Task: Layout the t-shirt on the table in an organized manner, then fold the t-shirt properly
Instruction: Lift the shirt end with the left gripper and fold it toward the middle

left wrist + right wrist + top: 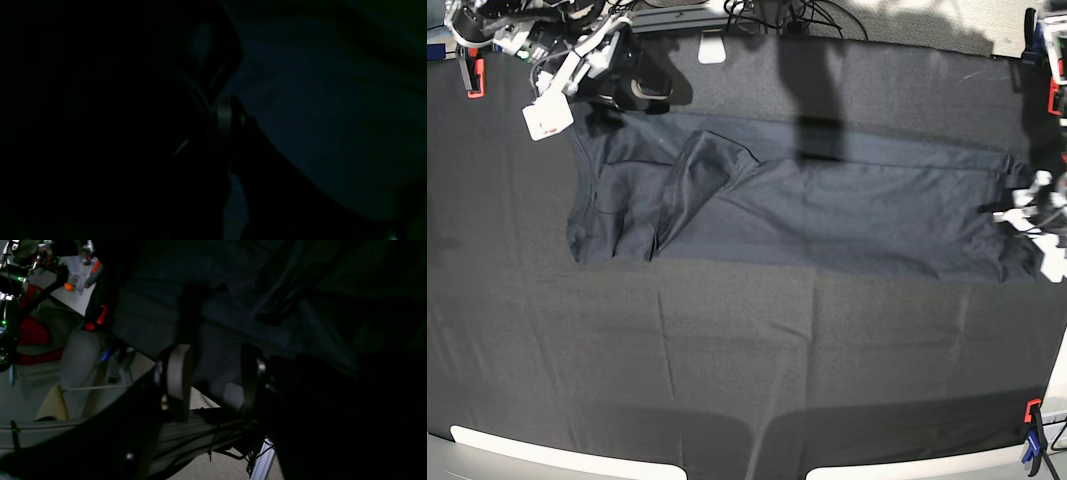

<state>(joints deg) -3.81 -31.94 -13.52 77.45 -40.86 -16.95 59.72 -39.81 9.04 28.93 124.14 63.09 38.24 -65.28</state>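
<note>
- Wide flat table (pixel 727 380) covered in matte black creased cloth fills the base view; pale edge strips show along the near side.
- Small red clamp (pixel 472 78) grips the cloth at the far corner on the view's left; a red-and-blue clamp (pixel 1032 440) sits at the near corner on the view's right.
- Beyond the far table edge: tangle of black cables (pixel 777 12) on pale floor.
- Dark navy-grey short-sleeved cotton t-shirt (pixel 827 210) lies on the far half of the table, stretched into a long band w/ its long axis running left-right across the view.
- Shirt's left end is bunched, w/ a folded-over flap (pixel 702 165); the rest lies fairly flat w/ shallow creases.
- Collar and label can't be made out, so which end is the neck can't be told.
- Right gripper (pixel 213 380), at the shirt's far-left corner in base view: jaws apart, nothing held between the two pads.
- Left gripper (pixel 1032 200) at the shirt's opposite end, by the table's right edge; wrist view dark, jaws nearly shut, likely pinching the shirt.
</note>
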